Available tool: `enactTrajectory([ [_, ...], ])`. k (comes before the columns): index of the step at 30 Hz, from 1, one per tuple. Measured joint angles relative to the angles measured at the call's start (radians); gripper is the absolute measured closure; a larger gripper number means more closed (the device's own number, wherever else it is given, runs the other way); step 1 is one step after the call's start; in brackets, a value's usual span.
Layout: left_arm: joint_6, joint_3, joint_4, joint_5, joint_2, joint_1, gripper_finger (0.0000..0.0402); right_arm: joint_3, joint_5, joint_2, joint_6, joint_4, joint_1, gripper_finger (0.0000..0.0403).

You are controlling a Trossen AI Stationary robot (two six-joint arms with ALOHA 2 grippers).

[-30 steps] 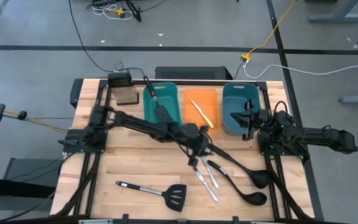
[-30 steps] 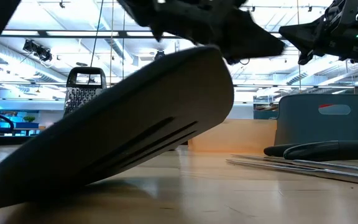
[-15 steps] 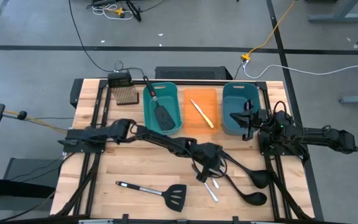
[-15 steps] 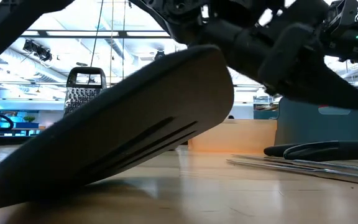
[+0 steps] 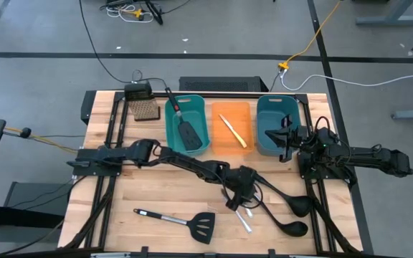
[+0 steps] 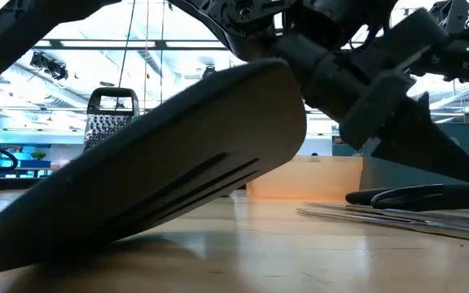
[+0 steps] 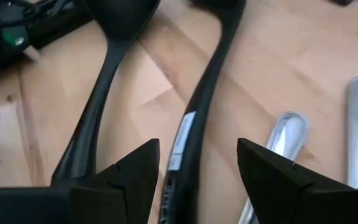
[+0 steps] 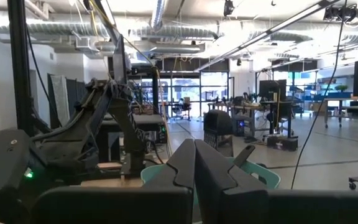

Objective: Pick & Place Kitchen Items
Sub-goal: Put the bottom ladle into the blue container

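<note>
My left gripper (image 5: pixel 241 195) is open and low over the table's middle right. Its fingers stand on either side of the nearer black ladle's handle (image 7: pixel 188 134) without touching it. That ladle (image 5: pixel 285 223) and the farther ladle (image 5: pixel 292 204) lie flat on the table, and two silver knives (image 7: pixel 284 140) lie beside them on the near side. One black spatula (image 5: pixel 185 220) lies on the table near the front edge. The other spatula (image 5: pixel 186 127) rests in the left teal bin. A yellow-handled knife (image 5: pixel 233 131) lies in the orange bin. My right gripper (image 8: pixel 194 163) is shut and waits at the right.
Three bins stand in a row at the far edge: a teal bin (image 5: pixel 172 122), an orange bin (image 5: pixel 244 115) and a second teal bin (image 5: pixel 264 125). A metal box grater (image 5: pixel 146 110) sits at the far left. My right arm (image 5: pixel 350 156) lies folded at the right edge.
My left gripper has gone toward the table's near right and down, from just in front of the bins to low over the ladle handles. The arm has stretched out flatter across the table. The ladles, knives and spatulas have stayed where they were.
</note>
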Motion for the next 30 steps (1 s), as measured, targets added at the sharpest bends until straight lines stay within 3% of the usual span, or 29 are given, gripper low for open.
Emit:
enactTrajectory([
  [19,-0.035,0.000,-0.077,-0.003,0.033,0.032,0.0186,0.000,-0.002,0.000,-0.001,-0.001,0.000,0.0396],
  [23,-0.025,0.000,-0.076,-0.002,0.034,0.032,0.0220,0.000,-0.002,0.000,-0.001,-0.002,0.000,0.0396],
  [27,-0.011,0.000,-0.073,-0.001,0.034,0.031,0.0284,0.000,-0.002,0.000,-0.002,-0.002,0.000,0.0396],
  [30,-0.001,0.000,-0.072,-0.005,0.034,0.032,0.0292,0.000,-0.002,0.000,-0.003,-0.004,0.000,0.0396],
])
